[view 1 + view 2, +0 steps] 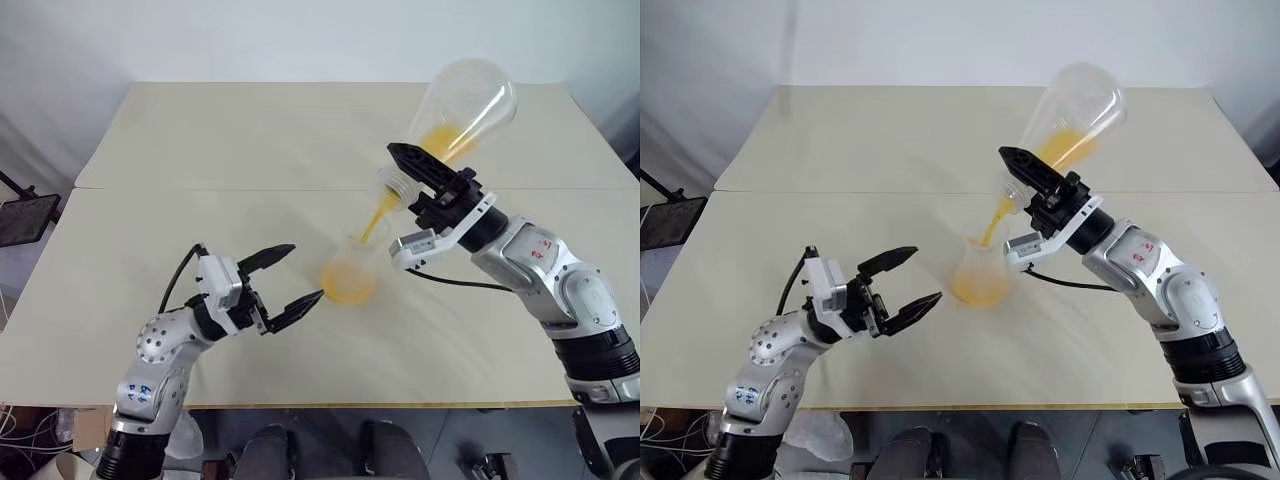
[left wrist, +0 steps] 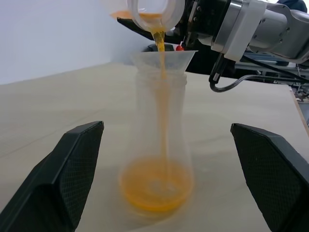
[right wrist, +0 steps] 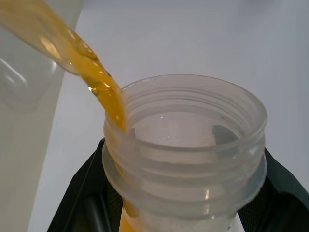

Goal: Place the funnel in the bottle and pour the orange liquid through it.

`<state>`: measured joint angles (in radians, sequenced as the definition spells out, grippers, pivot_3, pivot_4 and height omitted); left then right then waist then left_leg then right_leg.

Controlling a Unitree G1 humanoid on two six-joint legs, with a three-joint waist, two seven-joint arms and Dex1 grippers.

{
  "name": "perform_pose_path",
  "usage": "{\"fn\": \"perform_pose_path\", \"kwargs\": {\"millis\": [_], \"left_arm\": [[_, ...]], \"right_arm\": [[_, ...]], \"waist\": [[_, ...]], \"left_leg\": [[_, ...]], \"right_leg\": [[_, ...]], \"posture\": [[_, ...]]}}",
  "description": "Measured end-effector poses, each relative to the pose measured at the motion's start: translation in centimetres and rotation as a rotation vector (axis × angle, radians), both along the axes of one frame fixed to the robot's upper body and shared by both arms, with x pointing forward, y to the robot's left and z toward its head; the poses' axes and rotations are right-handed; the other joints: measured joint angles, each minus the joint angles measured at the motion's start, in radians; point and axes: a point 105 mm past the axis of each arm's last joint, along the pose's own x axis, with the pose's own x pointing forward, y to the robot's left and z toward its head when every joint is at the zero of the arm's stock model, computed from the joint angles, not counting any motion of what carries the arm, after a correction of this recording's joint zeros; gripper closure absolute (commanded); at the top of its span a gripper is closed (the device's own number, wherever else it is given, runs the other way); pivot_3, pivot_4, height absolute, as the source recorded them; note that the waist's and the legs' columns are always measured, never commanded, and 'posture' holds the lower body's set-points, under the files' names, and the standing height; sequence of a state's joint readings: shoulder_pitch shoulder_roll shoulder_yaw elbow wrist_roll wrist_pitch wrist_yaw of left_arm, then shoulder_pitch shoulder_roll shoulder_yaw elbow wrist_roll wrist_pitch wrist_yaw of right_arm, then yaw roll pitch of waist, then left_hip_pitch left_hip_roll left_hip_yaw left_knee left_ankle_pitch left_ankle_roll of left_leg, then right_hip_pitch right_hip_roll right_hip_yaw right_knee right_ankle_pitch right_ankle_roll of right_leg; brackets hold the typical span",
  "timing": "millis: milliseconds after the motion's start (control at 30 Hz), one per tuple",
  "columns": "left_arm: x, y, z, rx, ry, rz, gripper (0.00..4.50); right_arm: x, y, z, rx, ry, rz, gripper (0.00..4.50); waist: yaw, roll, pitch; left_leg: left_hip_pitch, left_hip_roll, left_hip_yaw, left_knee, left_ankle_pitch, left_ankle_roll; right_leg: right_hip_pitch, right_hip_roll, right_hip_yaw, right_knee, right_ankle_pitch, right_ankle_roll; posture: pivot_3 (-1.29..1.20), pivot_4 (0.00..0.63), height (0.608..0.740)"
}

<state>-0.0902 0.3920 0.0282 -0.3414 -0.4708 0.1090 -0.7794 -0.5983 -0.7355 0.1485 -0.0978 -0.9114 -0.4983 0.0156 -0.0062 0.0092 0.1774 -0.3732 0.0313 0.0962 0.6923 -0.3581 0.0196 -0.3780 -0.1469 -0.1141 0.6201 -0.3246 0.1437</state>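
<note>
Left gripper (image 1: 283,275): hovering low over the table, just left of the bottle, spread wide with both black fingers apart and nothing between them; flanking the bottle on either side in the left wrist view without touching it.

Table (image 1: 200,140): pale beige, carrying the bottle near its middle.

Bottle (image 1: 352,272): standing upright on the table, the landmark for all else; clear, wide at the base, narrowing toward the neck.

Funnel (image 2: 164,59): sitting in the neck of the bottle, cone mouth facing up, nearly invisible, stem down inside.

Orange liquid (image 2: 155,186): pooling in the base of the bottle; also falling as a thin stream from above, through the funnel and down the inside of the bottle; some remaining in the tilted flask up and right of the bottle.

Conical flask (image 1: 462,108): hanging in the air above and right of the bottle, tipped steeply with its thick-rimmed neck pointing down toward the funnel and its wide base raised; stream leaving the lip directly over the funnel.

Right gripper (image 1: 418,183): raised above and right of the bottle, clamping tight around the neck of the conical flask, black fingers pressing on either side of the ribbed rim.
</note>
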Motion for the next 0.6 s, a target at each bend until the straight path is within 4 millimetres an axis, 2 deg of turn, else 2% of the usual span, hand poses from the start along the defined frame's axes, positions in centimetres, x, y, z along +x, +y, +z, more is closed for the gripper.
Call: {"fn": "perform_pose_path", "kwargs": {"millis": [200,600], "left_arm": [[-0.4,0.8,-0.4,0.018,0.014,0.020,0.00],[-1.6,2.8,1.0,0.076,0.010,0.034,0.00]], "right_arm": [[0.1,-0.1,0.0,0.001,0.000,0.000,2.02],[0.0,0.1,0.5,0.002,-0.015,0.008,2.02]], "waist": [[0.000,0.000,0.000],[-0.005,0.000,0.000]], "left_leg": [[0.000,0.001,0.000,0.000,0.000,0.000],[0.000,0.002,0.000,0.000,0.000,0.000]], "right_leg": [[0.000,0.000,0.000,0.000,0.000,0.000],[0.000,0.000,0.000,0.000,0.000,0.000]], "posture": [[0.00,0.150,0.740],[0.00,0.150,0.740]]}}
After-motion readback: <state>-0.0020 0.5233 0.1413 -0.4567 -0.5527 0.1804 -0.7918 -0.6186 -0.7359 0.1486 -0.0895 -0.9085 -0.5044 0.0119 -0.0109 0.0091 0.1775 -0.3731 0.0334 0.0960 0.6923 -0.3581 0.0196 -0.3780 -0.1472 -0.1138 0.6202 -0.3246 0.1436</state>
